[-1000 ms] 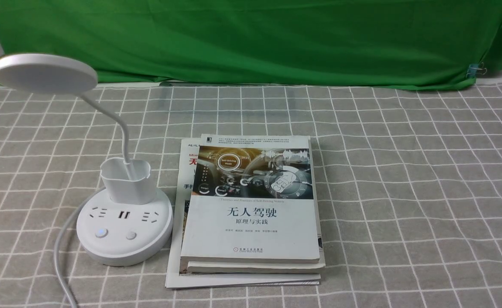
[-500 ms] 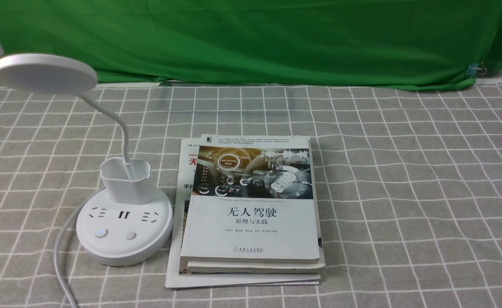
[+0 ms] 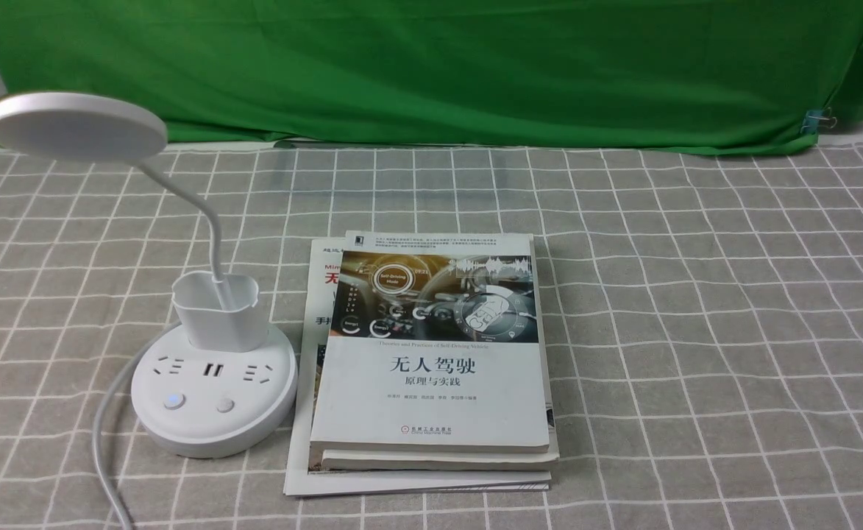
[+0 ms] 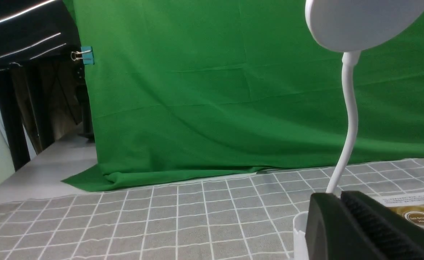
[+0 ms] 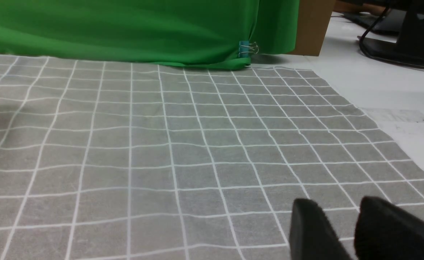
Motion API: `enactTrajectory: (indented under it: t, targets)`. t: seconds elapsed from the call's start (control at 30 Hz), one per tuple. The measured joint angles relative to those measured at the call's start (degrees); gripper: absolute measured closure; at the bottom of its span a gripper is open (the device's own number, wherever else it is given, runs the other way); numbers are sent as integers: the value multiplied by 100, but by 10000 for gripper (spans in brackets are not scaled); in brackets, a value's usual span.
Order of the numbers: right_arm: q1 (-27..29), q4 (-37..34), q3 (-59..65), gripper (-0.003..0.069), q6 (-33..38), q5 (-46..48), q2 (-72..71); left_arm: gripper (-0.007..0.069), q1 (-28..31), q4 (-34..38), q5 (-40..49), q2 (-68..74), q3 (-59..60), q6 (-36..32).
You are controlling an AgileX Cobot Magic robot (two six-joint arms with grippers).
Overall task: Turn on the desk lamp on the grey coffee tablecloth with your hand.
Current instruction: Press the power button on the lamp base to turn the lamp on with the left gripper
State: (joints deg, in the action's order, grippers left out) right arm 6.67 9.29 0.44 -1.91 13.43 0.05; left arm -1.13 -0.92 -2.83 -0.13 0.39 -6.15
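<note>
The white desk lamp [image 3: 214, 401] stands at the left of the grey coffee tablecloth [image 3: 696, 331], its disc head [image 3: 76, 125] bent out to the left and not glowing. Two round buttons sit on the front of the base; the left one [image 3: 174, 401] looks faintly blue. No hand shows in the front view. In the left wrist view my left gripper [image 4: 336, 196] is shut and empty, just in front of the lamp's pen cup [image 4: 298, 225], with the neck [image 4: 349, 126] and head [image 4: 363, 21] above it. My right gripper [image 5: 338, 204] hovers open over bare cloth.
A stack of books [image 3: 431, 368] lies just right of the lamp base. The lamp's white cord [image 3: 104, 434] runs off the front edge on the left. A green backdrop [image 3: 431, 66] hangs behind, clipped at the right [image 3: 817, 120].
A black part of the left arm at the bottom-left corner of the front view has gone out of the picture. Lamp and books have not moved.
</note>
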Motion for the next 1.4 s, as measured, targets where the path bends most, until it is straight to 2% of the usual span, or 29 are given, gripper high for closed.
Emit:
enactTrajectory:
  t: [0.1,0.17,0.23,0.33,0.4,0.43,0.53,0.6,0.63,0.67,0.7,0.8,0.9,0.97,1.13,1.2,1.23,1.33,1.4]
  targets:
    - [0,0,0,414,0,0,0,606,0,19,-353,0,2,161]
    - [0,0,0,414,0,0,0,606,0,92,-1043,0,2,517]
    - [0,0,0,414,0,0,0,606,0,92,-1309,0,2,654]
    - [0,0,0,414,0,0,0,606,0,190,-745,113,-432,781]
    - [0,0,0,414,0,0,0,606,0,-15,159,481,-1310,786]
    - [0,0,0,414,0,0,0,606,0,-20,218,517,-1375,786]
    - [0,0,0,414,0,0,0,606,0,46,1296,1216,-2447,857]
    - [0,0,0,414,0,0,0,606,0,92,1665,1414,-2653,874]
    - [0,0,0,414,0,0,0,606,0,178,2369,1793,-2863,878]
    - [0,0,0,414,0,0,0,606,0,178,2369,1794,-2863,878]
    - [0,0,0,414,0,0,0,606,0,139,2878,2100,-2891,852]
    - [0,0,0,414,0,0,0,606,0,55,3142,2393,-2891,834]
    - [0,0,0,414,0,0,0,606,0,178,3013,2733,-2891,834]
    - [0,0,0,414,0,0,0,606,0,618,2915,3157,-2902,827]
    - [0,0,0,414,0,0,0,606,0,887,2836,3877,-2902,786]
    - [0,0,0,414,0,0,0,606,0,1300,2923,4477,-2933,368]
    - [0,0,0,414,0,0,0,606,0,1300,2942,4525,-2942,368]
    - [0,0,0,414,0,0,0,606,-124,2275,3504,5351,-3221,-1006]
    - [0,0,0,414,0,0,0,606,-401,2496,3701,5791,-3424,-1321]
